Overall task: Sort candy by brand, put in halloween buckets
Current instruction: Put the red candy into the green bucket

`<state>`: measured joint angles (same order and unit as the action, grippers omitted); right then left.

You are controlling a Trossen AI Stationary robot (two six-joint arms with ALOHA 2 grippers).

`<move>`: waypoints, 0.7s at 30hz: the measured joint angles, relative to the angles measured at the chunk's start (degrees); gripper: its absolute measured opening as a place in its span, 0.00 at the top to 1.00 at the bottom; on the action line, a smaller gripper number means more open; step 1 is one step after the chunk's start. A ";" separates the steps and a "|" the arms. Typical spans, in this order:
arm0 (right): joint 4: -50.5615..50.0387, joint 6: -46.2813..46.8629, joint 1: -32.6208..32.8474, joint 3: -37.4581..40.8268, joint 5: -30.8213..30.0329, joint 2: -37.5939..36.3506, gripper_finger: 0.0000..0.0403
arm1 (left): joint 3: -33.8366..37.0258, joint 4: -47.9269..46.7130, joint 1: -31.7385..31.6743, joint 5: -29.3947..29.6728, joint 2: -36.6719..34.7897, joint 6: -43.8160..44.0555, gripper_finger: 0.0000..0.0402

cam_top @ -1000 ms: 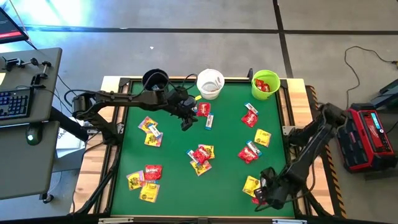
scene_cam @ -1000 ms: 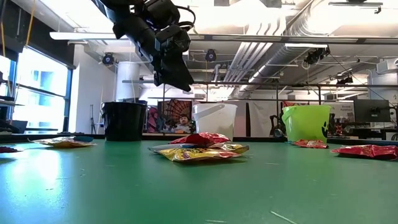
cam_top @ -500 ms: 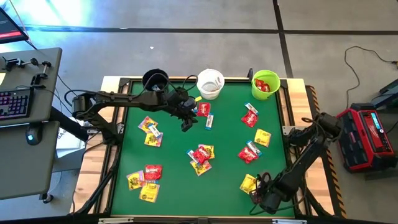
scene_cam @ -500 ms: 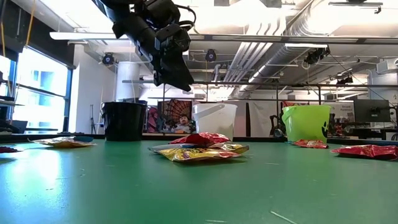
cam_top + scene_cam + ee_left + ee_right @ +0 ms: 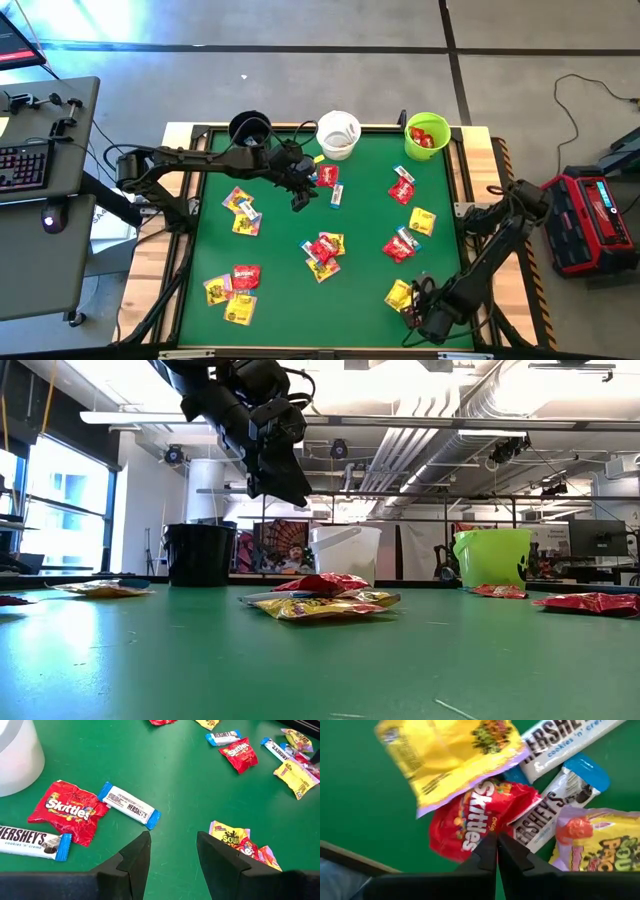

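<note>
Right gripper [image 5: 413, 312] shut but empty over a red Skittles packet [image 5: 470, 822] far from the white bucket [image 5: 338, 133]; left gripper [image 5: 300, 200] hovers released beside that bucket.

In the right wrist view, the red packet [image 5: 470, 825] is lying partly hidden under the yellow packet [image 5: 450, 757]; the white-and-blue bar [image 5: 570, 737] is running off the picture's edge.

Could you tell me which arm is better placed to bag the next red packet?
Probably right: the right gripper is shut but empty over the red Skittles packet, while the left gripper hovers open.
</note>
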<state>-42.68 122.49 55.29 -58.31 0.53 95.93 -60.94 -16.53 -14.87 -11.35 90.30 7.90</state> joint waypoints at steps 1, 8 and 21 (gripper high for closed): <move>-0.91 -0.50 0.00 -0.88 -0.33 -0.03 1.00 | -0.01 0.02 0.00 -0.01 0.00 0.00 0.62; -6.72 -6.99 0.00 -6.69 -2.75 -0.04 1.00 | -0.01 0.04 0.00 -0.02 0.00 0.00 0.62; -5.31 -10.15 0.07 -3.79 -1.09 0.95 0.64 | -0.01 0.00 0.87 -0.04 0.00 0.44 0.62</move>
<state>-48.00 112.34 55.35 -62.10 -0.56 96.88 -60.95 -16.53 -14.00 -11.40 90.30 8.34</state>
